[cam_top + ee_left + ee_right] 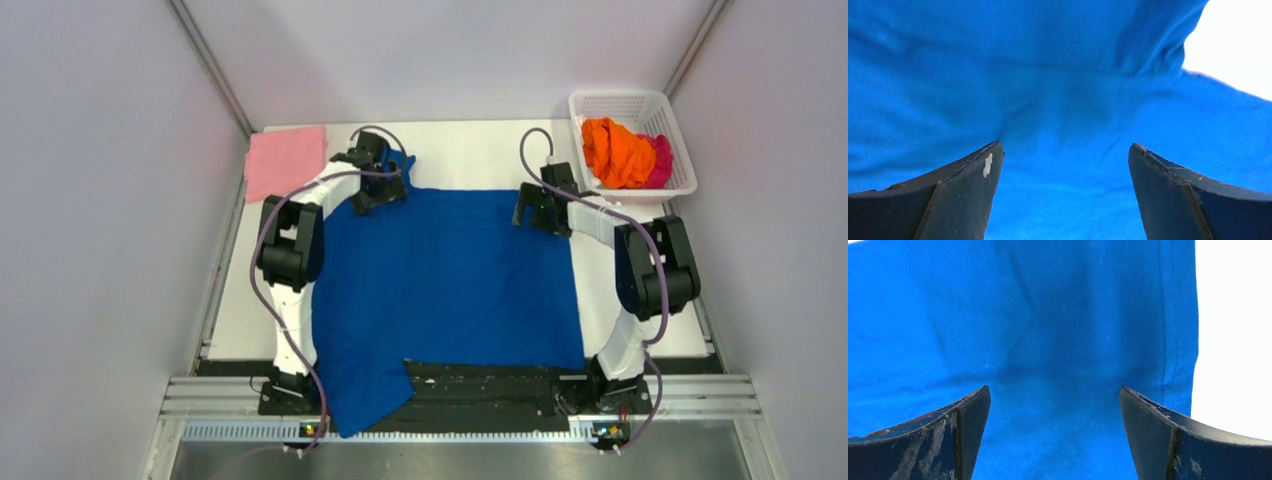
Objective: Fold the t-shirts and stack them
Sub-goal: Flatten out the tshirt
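The royal blue t-shirt (450,280) lies spread flat over the middle of the table, its near left part hanging over the front edge; no print shows. My left gripper (385,185) is open over the shirt's far left corner, where the cloth is bunched (1063,100). My right gripper (528,208) is open over the far right corner, near the stitched hem (1173,315). Blue cloth shows between both pairs of fingers. A folded pink t-shirt (285,160) lies at the far left. Orange (615,150) and magenta (662,160) t-shirts lie crumpled in the basket.
The white mesh basket (632,102) stands at the far right corner of the table. White walls close in left, right and behind. A metal rail (450,395) runs along the near edge by the arm bases.
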`<state>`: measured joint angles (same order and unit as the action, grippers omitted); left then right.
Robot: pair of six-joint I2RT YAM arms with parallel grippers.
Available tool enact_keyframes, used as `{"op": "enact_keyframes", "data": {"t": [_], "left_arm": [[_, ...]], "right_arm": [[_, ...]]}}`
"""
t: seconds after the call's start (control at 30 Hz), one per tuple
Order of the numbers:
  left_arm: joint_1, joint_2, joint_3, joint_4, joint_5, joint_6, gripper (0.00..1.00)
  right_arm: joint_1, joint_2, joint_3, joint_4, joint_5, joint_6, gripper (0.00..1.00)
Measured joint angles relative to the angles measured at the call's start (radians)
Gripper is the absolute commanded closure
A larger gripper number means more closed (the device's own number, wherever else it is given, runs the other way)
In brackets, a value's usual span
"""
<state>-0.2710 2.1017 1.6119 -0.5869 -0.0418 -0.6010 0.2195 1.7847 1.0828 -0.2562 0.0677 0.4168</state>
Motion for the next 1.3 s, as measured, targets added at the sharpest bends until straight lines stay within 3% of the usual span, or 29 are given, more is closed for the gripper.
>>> {"op": "enact_keyframes", "data": {"t": [0.4,0.6,0.7,1.07,1.17,1.3], "left_arm": [[0.062,0.265,0.414,-0.086,-0.014,-0.024,0.01],[0.097,0.452,0.722,-0.079,0.064,-0.045,0.01],[0.116,0.506,0.794,-0.018,0.12,-0.087,0.01],[0.168,0.542,0.827,0.119,0.187,-0.171,0.01],[0.17,0.45,0.705,0.132,0.188,-0.15,0.01],[0.154,0.188,0.429,0.119,0.152,-0.098,0.01]], "right_arm": [[-0.034,0.183,0.231,0.005,0.017,0.005,0.01],[-0.053,0.268,0.346,0.011,0.008,0.005,0.01],[-0.063,0.299,0.389,0.012,-0.004,0.003,0.01],[-0.076,0.371,0.517,-0.035,-0.039,-0.051,0.01],[-0.076,0.349,0.496,-0.043,-0.046,-0.058,0.01],[-0.073,0.201,0.345,-0.045,-0.046,-0.058,0.01]]}}
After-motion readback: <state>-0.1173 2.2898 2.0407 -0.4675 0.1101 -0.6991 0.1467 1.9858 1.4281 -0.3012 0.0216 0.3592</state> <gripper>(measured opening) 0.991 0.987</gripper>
